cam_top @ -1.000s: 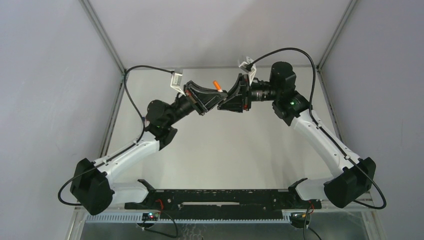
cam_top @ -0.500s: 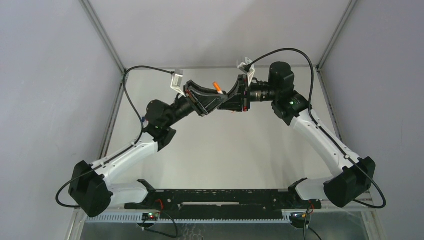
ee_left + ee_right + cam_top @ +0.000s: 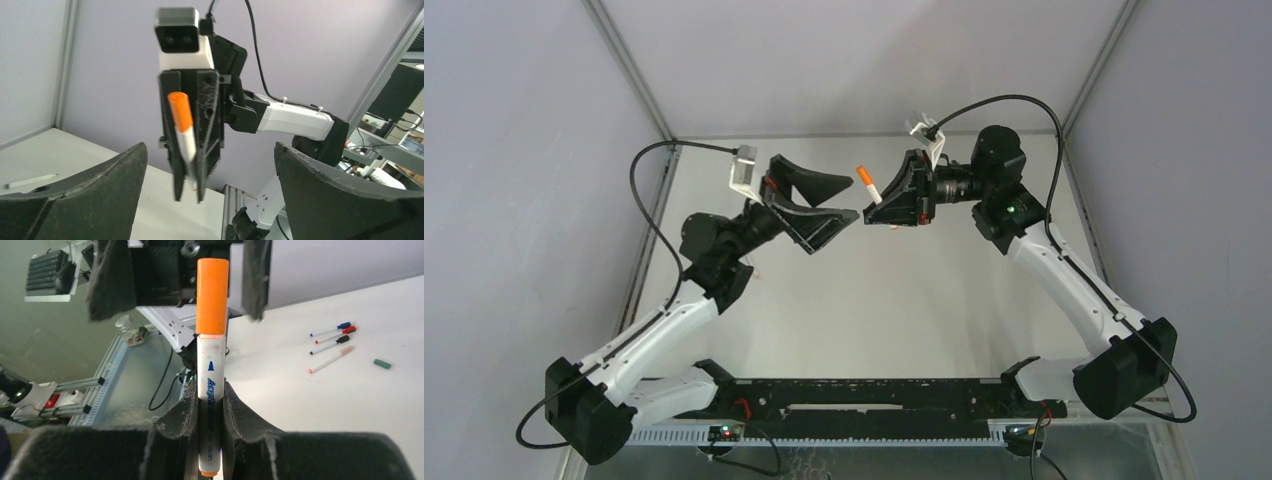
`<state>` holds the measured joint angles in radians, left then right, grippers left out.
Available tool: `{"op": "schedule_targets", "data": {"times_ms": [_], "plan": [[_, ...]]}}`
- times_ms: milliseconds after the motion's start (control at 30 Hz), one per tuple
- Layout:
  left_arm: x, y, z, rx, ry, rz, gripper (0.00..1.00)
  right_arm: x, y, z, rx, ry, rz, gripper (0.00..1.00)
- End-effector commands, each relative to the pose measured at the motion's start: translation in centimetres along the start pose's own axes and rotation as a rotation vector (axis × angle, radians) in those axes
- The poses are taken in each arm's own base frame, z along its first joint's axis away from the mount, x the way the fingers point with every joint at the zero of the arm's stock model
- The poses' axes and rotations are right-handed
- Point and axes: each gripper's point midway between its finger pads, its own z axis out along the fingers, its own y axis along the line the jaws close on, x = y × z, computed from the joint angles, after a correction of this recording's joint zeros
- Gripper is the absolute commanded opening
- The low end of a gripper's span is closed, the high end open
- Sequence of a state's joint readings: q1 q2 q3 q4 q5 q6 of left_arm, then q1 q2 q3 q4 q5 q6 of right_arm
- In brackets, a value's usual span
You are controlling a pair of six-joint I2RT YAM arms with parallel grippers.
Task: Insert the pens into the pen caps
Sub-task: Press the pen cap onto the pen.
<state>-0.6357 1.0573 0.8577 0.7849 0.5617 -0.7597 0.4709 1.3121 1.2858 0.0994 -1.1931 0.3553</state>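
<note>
Top external: white table (image 3: 874, 300), grey walls (image 3: 524, 150). Right gripper (image 3: 871, 214) clenched on orange-capped pen (image 3: 868, 187), cap sticking out; left gripper (image 3: 851, 198) gaping, just beside it.

A white table (image 3: 854, 300) stands inside a plain enclosure of pale grey-lilac walls (image 3: 514, 200) on the left, the right and the far side, with slanting metal profiles (image 3: 629, 70) at the far corners, a slotted grey cable duct (image 3: 824, 436) along its near edge, and soft, even light.
</note>
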Motion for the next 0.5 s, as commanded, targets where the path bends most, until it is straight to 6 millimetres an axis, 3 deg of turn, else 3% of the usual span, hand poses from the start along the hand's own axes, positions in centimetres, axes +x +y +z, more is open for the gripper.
{"op": "schedule_targets", "data": {"times_ms": [0,267,467], "plan": [[-1.1,0.4,-1.4,-0.014,0.009,0.005,1.0,-0.7,3.1,-0.7,-0.081,-0.006,-0.035,0.0],[-4.4,-0.2,0.6,0.035,-0.063,-0.049,0.98,0.1,3.4,-0.5,-0.089,0.003,-0.009,0.0],[-5.4,-1.0,1.7,0.122,-0.12,-0.123,0.77,0.4,3.0,-0.3,-0.081,0.007,0.013,0.0]]}}
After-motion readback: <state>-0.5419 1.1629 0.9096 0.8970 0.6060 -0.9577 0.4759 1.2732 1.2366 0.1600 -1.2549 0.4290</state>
